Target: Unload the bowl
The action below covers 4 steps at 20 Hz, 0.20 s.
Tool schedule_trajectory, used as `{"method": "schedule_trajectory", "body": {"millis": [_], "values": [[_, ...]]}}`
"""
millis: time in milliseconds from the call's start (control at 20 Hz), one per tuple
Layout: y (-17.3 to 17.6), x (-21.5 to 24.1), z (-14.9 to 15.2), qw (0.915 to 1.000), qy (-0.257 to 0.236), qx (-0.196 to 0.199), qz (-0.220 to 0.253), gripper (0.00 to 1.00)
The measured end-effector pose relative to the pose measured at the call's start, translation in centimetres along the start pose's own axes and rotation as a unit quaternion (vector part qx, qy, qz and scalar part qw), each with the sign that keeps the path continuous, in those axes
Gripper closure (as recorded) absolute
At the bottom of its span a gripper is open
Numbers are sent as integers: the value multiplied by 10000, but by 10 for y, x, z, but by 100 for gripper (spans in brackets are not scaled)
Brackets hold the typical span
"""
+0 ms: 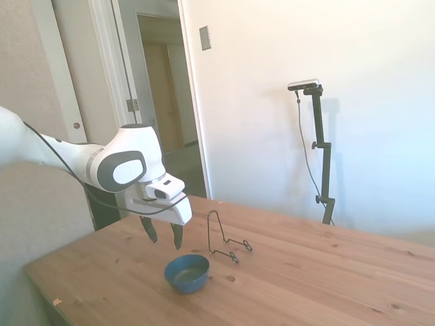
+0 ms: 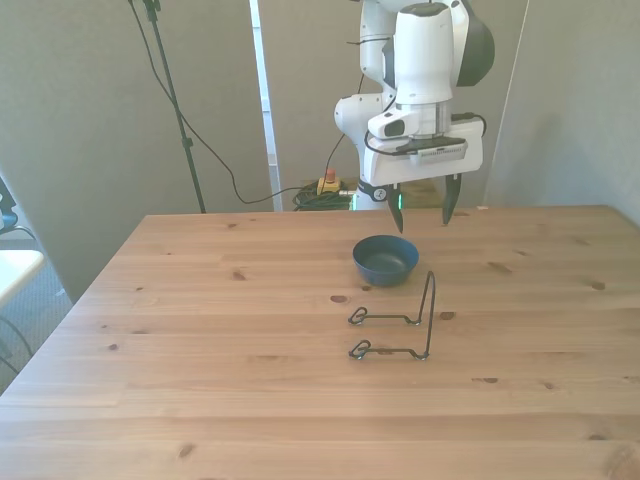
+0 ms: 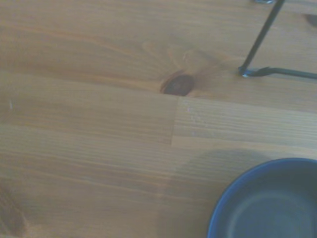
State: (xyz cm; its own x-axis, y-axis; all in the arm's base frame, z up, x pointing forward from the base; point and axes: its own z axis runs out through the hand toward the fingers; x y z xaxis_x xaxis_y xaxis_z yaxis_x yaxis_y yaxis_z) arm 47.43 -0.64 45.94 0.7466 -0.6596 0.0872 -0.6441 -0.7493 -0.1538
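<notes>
hovering: the gripper (image 2: pixel 424 215) hangs above the table (image 2: pixel 200 380), just behind the bowl
claw: fingers (image 1: pixel 150 229) spread apart, holding nothing
bowl: blue bowl (image 2: pixel 385 259) sits upright on the wood, off the wire stand, near it but apart
wire stand: thin black stand (image 2: pixel 405 320) rests on the table beside the bowl
wrist view: bowl rim (image 3: pixel 267 203) and stand foot (image 3: pixel 257 54) over wood grain

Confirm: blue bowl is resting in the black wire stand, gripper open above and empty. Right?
Not quite. The blue bowl sits on the table beside the wire stand, not in it; the front view shows a gap between them. The rest holds: the gripper is open above, holding nothing.
</notes>
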Motion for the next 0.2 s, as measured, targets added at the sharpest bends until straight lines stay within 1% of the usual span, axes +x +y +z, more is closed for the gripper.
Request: {"method": "schedule_trajectory", "body": {"millis": [200], "values": [[8,2,-22,9996,142,144,215,0]]}}
